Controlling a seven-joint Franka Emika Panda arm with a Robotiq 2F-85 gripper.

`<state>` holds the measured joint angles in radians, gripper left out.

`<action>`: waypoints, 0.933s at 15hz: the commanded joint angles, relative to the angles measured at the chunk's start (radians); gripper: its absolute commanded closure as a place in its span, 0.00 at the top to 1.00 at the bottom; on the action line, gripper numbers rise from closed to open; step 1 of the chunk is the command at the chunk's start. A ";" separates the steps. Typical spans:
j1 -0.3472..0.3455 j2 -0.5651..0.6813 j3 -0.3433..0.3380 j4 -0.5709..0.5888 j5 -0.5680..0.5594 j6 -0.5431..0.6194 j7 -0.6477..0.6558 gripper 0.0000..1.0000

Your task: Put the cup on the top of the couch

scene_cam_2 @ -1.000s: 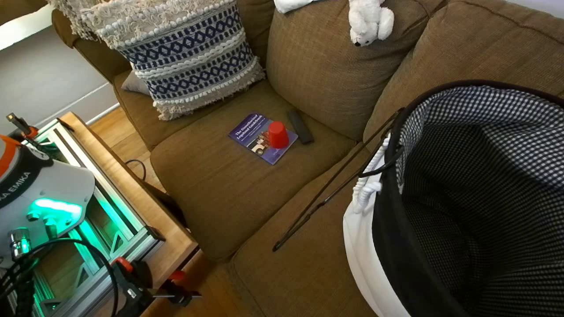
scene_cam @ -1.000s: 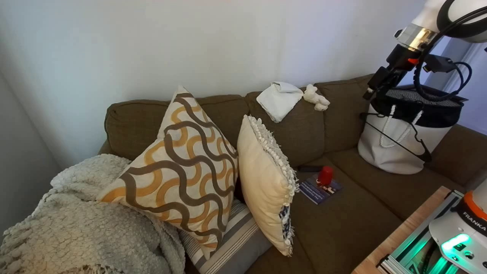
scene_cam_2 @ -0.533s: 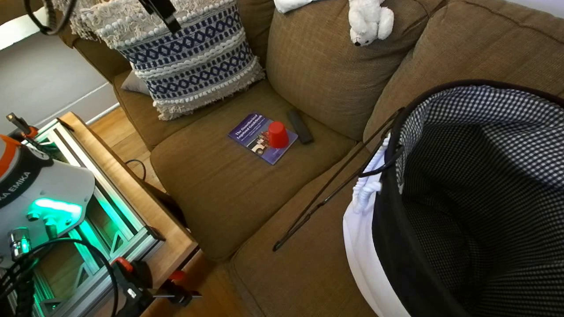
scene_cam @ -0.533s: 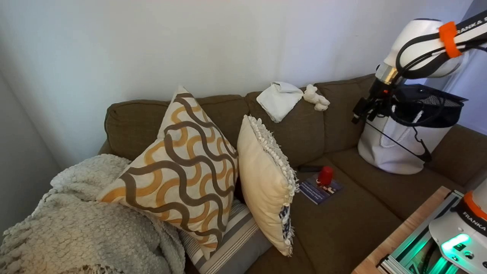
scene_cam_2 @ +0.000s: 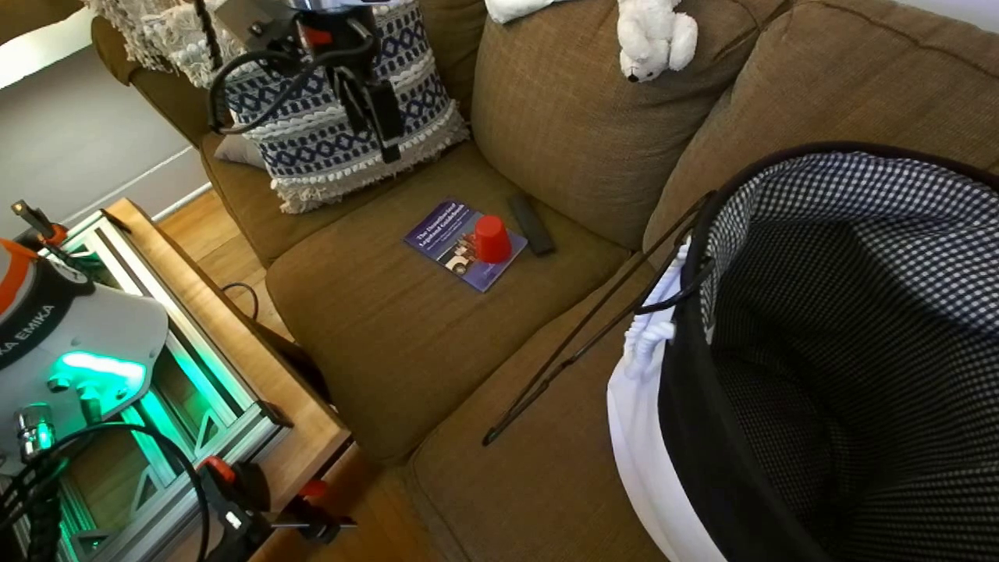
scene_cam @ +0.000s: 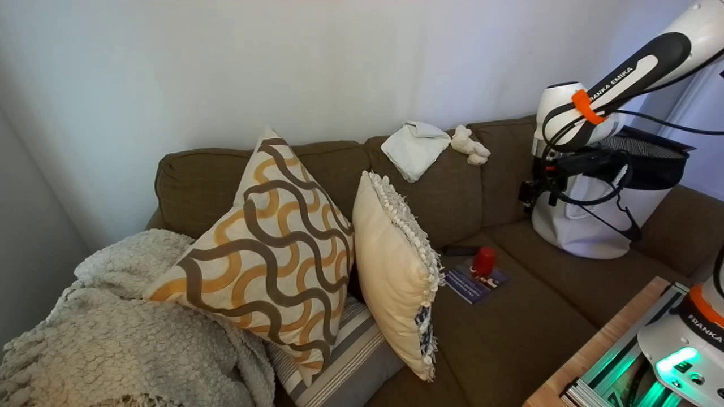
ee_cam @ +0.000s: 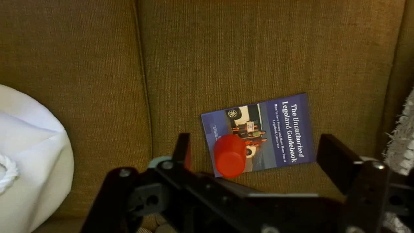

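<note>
The red cup stands upside down on a purple book on the couch seat; it shows in both exterior views (scene_cam: 484,262) (scene_cam_2: 492,239). In the wrist view the cup (ee_cam: 230,156) lies below and between the fingertips, nearer the left finger. My gripper (ee_cam: 255,151) is open and empty. It hangs above the seat, apart from the cup, in both exterior views (scene_cam: 529,200) (scene_cam_2: 380,133). The brown couch (scene_cam: 447,200) has a backrest along the wall, with its top edge behind the cup. A white cloth (scene_cam: 416,150) and a white plush bear (scene_cam: 470,146) lie on that top.
The book (scene_cam_2: 449,234) lies under the cup, with a dark remote (scene_cam_2: 532,225) beside it. A tall white and black basket (scene_cam: 594,226) with a black hanger (scene_cam_2: 538,382) stands on the seat. A fringed pillow (scene_cam_2: 343,117) leans on the other side of the cup.
My arm has come down and swung over the couch seat, past the front of the basket. The gripper has entered the exterior view it was out of. The cup has not moved.
</note>
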<state>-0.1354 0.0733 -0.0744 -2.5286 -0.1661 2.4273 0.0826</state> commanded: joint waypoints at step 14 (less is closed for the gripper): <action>-0.003 0.442 -0.030 0.219 0.139 0.145 0.078 1.00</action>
<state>-0.1181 0.3187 -0.0875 -2.4570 -0.1015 2.5589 0.1900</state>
